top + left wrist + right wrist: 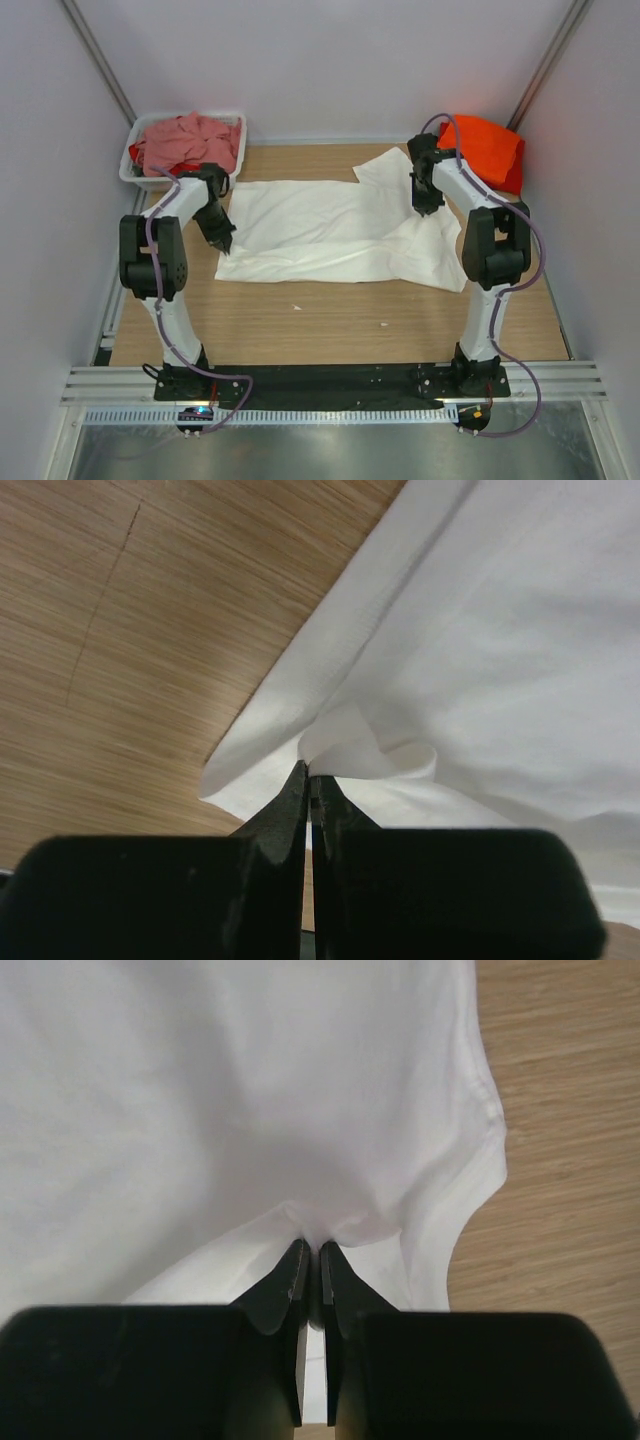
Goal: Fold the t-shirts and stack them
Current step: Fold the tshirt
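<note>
The top camera looks steeply down over the white t-shirt [330, 225]; each wrist camera views one edge, very close.

We see a wooden bench [330, 325], pale brown, its grain plain in both wrist views. A white tub [127, 168] sits at the far left corner. Two small pale specks [296, 306] lie on bare wood toward the near edge, well apart from each other. Along the near edge runs a black plate [330, 375], then a slotted strip [330, 415] and a dull metal sheet [330, 455]. Pale walls [300, 60] close the other three sides. In the left wrist view a thin dark line [100, 610] crosses the wood.
</note>
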### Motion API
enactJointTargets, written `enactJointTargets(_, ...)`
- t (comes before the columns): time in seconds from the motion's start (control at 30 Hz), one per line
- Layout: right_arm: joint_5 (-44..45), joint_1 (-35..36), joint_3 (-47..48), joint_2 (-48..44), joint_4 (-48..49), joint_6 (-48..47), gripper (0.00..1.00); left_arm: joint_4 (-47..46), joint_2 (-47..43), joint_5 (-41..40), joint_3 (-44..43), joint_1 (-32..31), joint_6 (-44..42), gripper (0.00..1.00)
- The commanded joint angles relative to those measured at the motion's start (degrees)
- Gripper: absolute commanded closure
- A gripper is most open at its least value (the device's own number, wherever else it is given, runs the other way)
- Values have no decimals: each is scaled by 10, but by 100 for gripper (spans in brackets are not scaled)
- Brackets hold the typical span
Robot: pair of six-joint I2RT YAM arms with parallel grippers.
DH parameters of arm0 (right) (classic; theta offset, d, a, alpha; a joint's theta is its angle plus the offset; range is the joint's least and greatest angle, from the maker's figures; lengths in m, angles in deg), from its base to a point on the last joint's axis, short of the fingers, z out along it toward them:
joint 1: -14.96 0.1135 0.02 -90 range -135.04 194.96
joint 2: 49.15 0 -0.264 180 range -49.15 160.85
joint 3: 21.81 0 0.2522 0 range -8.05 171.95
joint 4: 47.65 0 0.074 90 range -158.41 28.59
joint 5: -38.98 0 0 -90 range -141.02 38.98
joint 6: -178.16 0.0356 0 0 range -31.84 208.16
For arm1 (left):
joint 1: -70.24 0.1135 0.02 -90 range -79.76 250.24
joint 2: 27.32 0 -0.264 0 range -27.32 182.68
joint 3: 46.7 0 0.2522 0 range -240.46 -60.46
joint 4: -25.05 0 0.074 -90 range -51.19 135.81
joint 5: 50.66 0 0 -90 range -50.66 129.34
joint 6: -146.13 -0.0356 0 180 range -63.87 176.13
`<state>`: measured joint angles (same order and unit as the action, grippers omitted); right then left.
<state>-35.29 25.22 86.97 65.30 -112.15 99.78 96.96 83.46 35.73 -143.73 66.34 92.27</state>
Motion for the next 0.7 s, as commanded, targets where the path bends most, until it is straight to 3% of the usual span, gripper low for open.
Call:
enactJointTargets(0.0,19,-2,46,11,41,-29,86,6,7,-10,-23,10,14,100)
enactJointTargets(0.13,53,-3,58,3,78,-46,74,7,-2,-17,-23,14,18,100)
enactJointTargets(0.2,76,-3,50,-16,101,-49,49,7,-21,-27,-19,17,22,94)
enactJointTargets(0.23,82,-3,32,-39,111,-47,32,7,-29,-33,-15,18,23,81)
enactJointTargets(0.3,98,-3,-15,-75,139,-30,18,3,-66,-46,-2,21,27,61)
enactJointTargets(0.33,105,-3,-29,-111,143,-22,12,-1,-83,-48,18,21,28,43)
enactJointTargets(0.37,116,-4,-63,-130,144,3,8,-9,-113,-50,43,21,31,29)
enactJointTargets(0.4,118,-8,-80,-149,140,21,8,-14,-132,-50,43,21,32,29)
enactJointTargets(0.43,113,-13,-99,-172,134,40,5,-24,-149,-52,69,21,34,22)
enactJointTargets(0.53,22,-52,-210,-279,143,127,2,-41,-214,-50,128,21,43,18)
enactJointTargets(0.67,-75,-85,-378,-441,185,211,2,-86,-290,-14,221,21,63,21)
